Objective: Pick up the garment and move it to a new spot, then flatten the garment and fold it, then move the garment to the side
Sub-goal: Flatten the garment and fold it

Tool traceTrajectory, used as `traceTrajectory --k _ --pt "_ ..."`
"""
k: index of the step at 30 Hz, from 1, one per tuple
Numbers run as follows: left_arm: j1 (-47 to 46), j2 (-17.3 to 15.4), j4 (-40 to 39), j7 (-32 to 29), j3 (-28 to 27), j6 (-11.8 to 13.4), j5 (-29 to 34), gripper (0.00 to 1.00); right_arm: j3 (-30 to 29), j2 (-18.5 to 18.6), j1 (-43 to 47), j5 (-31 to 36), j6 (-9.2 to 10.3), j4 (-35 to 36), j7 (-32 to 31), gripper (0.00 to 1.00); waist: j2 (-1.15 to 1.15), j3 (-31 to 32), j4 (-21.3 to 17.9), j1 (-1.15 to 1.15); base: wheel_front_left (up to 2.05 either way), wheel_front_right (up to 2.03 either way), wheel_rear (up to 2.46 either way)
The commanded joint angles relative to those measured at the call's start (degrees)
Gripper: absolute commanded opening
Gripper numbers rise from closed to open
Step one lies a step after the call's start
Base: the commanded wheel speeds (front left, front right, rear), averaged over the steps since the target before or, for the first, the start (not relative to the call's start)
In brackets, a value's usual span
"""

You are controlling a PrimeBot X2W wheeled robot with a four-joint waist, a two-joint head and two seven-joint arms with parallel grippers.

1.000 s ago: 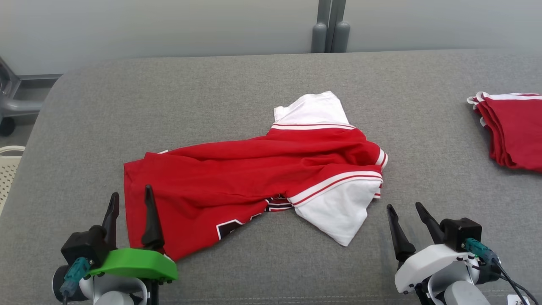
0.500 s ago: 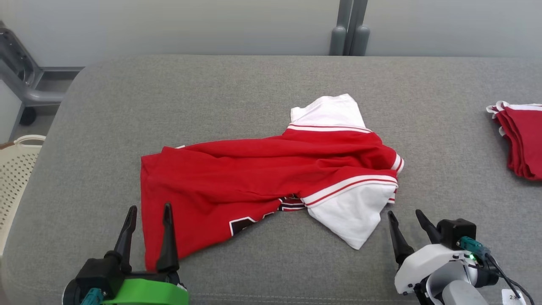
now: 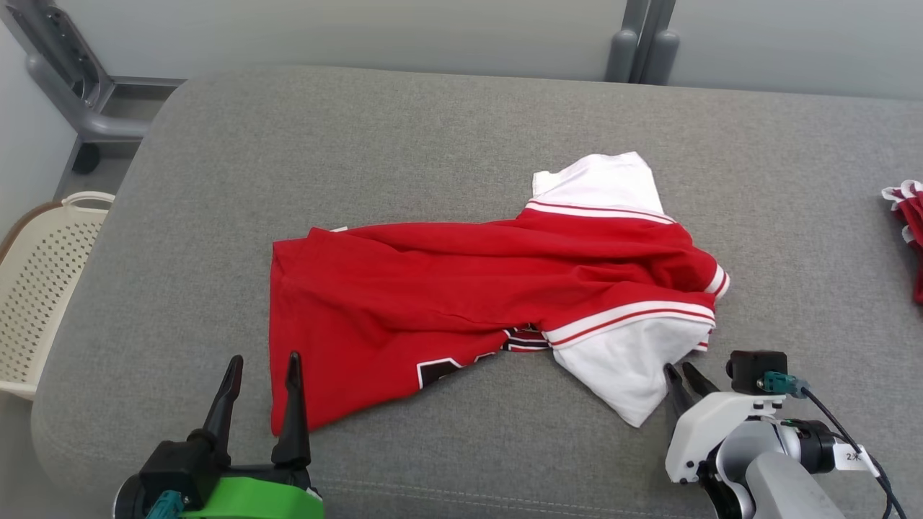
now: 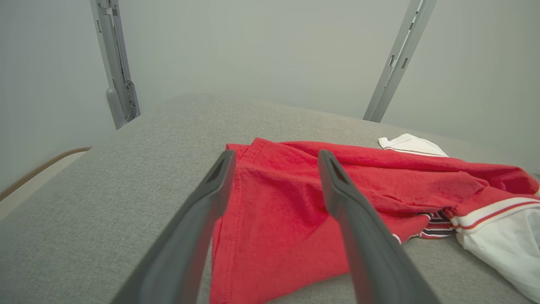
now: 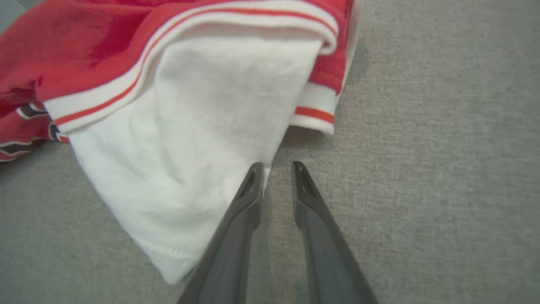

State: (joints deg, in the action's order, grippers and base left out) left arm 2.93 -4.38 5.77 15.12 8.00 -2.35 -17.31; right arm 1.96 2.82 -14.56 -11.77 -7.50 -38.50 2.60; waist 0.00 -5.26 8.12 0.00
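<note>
A crumpled red garment [image 3: 490, 288] with white sleeves and striped trim lies mid-table on the grey padded surface [image 3: 360, 144]. My left gripper [image 3: 263, 358] stands open at the lower left, its right finger beside the garment's near-left hem corner. In the left wrist view the red hem [image 4: 295, 202] lies beyond and between the spread fingers of the left gripper [image 4: 276, 154]. My right gripper [image 3: 679, 367] sits at the near white sleeve's edge, its fingers a narrow gap apart. In the right wrist view the right gripper [image 5: 276, 165] has its left finger over the white sleeve [image 5: 190, 126], and nothing is clamped.
A stack of folded red garments [image 3: 910, 216] lies at the table's right edge. A cream perforated basket [image 3: 36, 288] stands off the left side, beside a grey trolley frame [image 3: 72, 86]. Grey posts [image 3: 642, 43] rise behind the table.
The head camera has turned left, shifting the whole picture right. My right gripper's fingers have narrowed and reached the white sleeve's edge. The left gripper stays open by the hem.
</note>
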Motion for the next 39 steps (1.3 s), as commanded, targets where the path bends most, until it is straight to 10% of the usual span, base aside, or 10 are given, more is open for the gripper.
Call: traceTrajectory --k 1,6,12,20,39 --pt "-0.66 0.20 0.03 0.02 -0.40 -0.24 0.50 1.00 0.41 0.12 -1.02 -0.63 0.03 -0.44 -0.03 0.40 0.00 -0.53 0.53 0.00 0.00 0.00 0.00" --pt "-1.01 0.72 0.36 0.02 -1.34 -0.88 1.02 1.00 1.80 0.12 -1.91 -1.69 0.03 -1.67 0.31 0.47 0.00 -0.94 0.90 0.00 0.00 0.00 0.00" --pt "-1.45 1.07 0.88 0.02 -1.87 -1.50 0.91 1.00 2.86 0.08 -2.56 -2.38 0.03 -3.16 -0.66 0.00 0.00 -1.56 0.80 0.00 0.00 0.00 0.00" --pt "-1.90 1.33 1.48 0.02 -1.95 -2.02 1.17 1.00 2.97 0.11 -1.85 -4.57 0.03 0.38 -0.24 0.00 0.00 -1.46 0.50 0.00 0.00 0.00 0.00" --pt "-2.73 1.44 2.13 0.03 -2.13 -2.60 1.28 1.00 -5.35 0.13 19.57 -3.52 0.03 48.82 -27.57 0.00 0.00 -1.96 -2.03 0.00 0.00 0.00 0.00"
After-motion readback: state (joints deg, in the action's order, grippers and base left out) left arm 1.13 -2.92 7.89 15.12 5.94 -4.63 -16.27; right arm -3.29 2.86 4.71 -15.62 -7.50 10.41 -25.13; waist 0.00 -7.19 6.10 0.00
